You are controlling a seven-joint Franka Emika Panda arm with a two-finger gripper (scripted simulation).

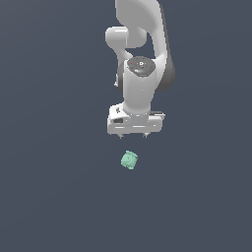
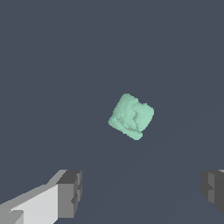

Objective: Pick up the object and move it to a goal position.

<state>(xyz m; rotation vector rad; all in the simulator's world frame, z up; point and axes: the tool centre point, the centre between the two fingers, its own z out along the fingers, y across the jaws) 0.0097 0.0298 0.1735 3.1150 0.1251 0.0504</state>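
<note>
Nothing of the task is done, as far as I can judge: the object [image 1: 129, 160] lies free on the dark floor [image 1: 49, 197], and my gripper [image 1: 133, 136] holds nothing. My fingers are spread wide; in the wrist view one dark pad [image 2: 70, 193] and the other stand well apart, with only bare floor between them. The gap looks far wider than the object [image 2: 131, 116], so clearance on closing should not be a problem.

In the exterior view the object sits just below my gripper in the picture, slightly toward that view's left of the fingers' midline. It is not touching me. How high I hang above the floor I cannot tell from these renders. The wrist view shows the object ahead of the line between my pads rather than between them, and turned at an angle to that line, so its faces are not square to my fingers.

All the main steps are left: centre over the object, perhaps turn the wrist to meet its flatter sides, descend, close, lift, carry. No goal marker shows in either view, so I cannot say where the carry must end.
</note>
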